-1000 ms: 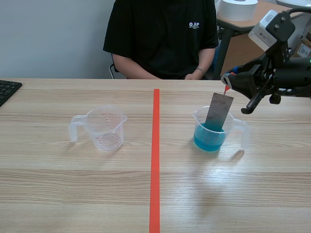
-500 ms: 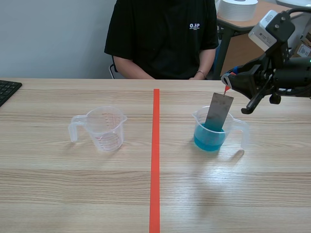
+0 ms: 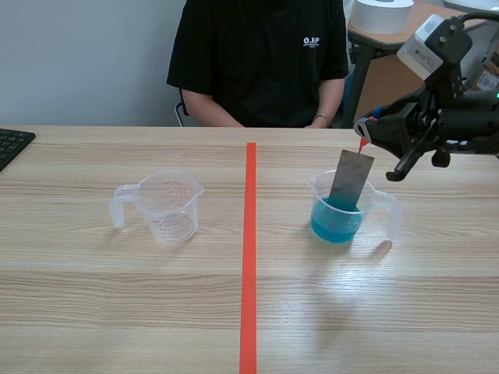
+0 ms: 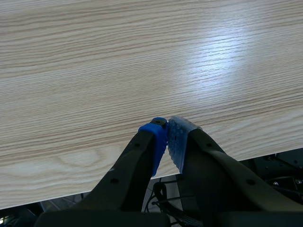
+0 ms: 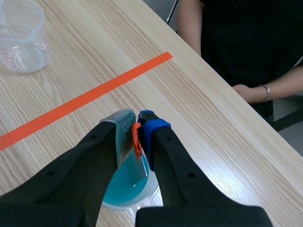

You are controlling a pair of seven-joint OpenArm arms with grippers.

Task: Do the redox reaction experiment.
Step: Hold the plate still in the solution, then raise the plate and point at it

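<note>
A clear measuring cup [image 3: 341, 210] holding blue liquid [image 3: 336, 222] stands right of the orange tape line. A grey metal strip [image 3: 349, 181] hangs into it, its lower end in the liquid. My right gripper [image 3: 365, 134] is shut on the orange tag [image 5: 136, 139] at the strip's top, directly above the blue cup [image 5: 127, 187]. An empty clear measuring cup [image 3: 162, 205] stands left of the line, also ahead of the right gripper [image 5: 134, 130] as the empty cup [image 5: 21, 38]. My left gripper [image 4: 166, 137] is shut on nothing over the table's near edge.
A person in a black shirt [image 3: 261, 58] sits across the table, forearms [image 5: 265, 90] resting at the far edge. A black keyboard [image 3: 12, 144] lies at the far left. A white roll [image 3: 380, 14] sits on a desk behind.
</note>
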